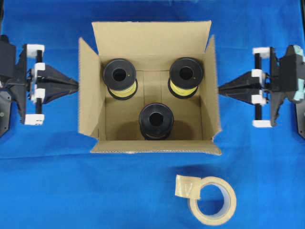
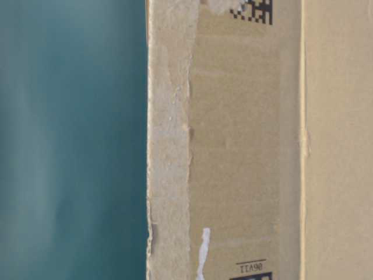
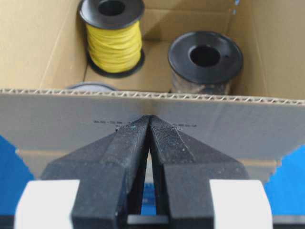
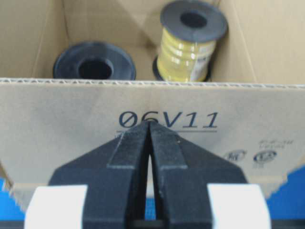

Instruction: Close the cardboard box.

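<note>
Filling my table-level view was a side wall of the large brown corrugated cardboard box (image 2: 245, 146), its torn vertical edge sharp against blurred blue. From overhead the cardboard box (image 1: 150, 86) stood in the middle of the blue cloth-covered table (image 1: 57, 191), all four flaps up and splayed slightly outward. Inside stood two black spools of yellow cord (image 1: 120, 78) and one black spool wound dark (image 1: 156, 120). My left gripper (image 1: 76, 84) had its fingers pressed together, tip at the left flap's outer face (touching, as far as I could tell). My right gripper (image 1: 220, 88), pressed together likewise, sat just beside the right flap. Open cloth lay behind both arms. A beige tape roll (image 1: 213, 200) lay near the front, apart from the box.
</note>
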You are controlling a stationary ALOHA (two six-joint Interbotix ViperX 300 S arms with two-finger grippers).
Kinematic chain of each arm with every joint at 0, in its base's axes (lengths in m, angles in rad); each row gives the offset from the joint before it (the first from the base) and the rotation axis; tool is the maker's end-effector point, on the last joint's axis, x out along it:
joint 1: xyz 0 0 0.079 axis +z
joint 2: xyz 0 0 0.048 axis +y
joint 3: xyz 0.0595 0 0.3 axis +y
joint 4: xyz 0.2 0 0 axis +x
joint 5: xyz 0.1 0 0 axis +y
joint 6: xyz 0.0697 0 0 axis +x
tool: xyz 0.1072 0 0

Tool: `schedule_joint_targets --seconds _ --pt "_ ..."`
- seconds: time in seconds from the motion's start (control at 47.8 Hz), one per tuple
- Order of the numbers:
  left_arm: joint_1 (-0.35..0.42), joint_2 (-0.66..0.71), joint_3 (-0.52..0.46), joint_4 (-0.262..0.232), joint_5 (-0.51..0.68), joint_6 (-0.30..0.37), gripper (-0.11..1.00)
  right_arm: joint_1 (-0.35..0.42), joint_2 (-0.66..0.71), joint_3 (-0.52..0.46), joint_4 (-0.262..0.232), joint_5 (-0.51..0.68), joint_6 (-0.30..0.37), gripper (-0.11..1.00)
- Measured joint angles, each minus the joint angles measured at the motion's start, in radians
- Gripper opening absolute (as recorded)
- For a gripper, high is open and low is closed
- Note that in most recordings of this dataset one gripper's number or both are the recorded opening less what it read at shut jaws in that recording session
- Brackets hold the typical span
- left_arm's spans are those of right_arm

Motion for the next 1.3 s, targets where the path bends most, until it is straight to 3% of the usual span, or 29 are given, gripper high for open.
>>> schedule_joint_targets --seconds 0.23,0.648,1.004,1.296 --pt "0.005 0.132 -0.044 0.002 -0.103 0.0 0.01 -0.005 0.153 -0.063 0.0 -0.055 0.002 0.0" --pt "0.017 0.43 -0.176 0.0 -0.114 0.002 0.01 -0.021 0.393 -0.16 0.002 -0.061 0.003 0.0" --pt "0.028 0.494 -0.209 0.0 -0.117 -0.002 0.01 -0.023 0.414 -0.172 0.005 -0.063 0.003 0.0" --pt "0.1 0.592 -0.344 0.0 -0.115 0.002 0.01 -0.025 0.414 -0.176 0.005 -0.063 0.003 0.0"
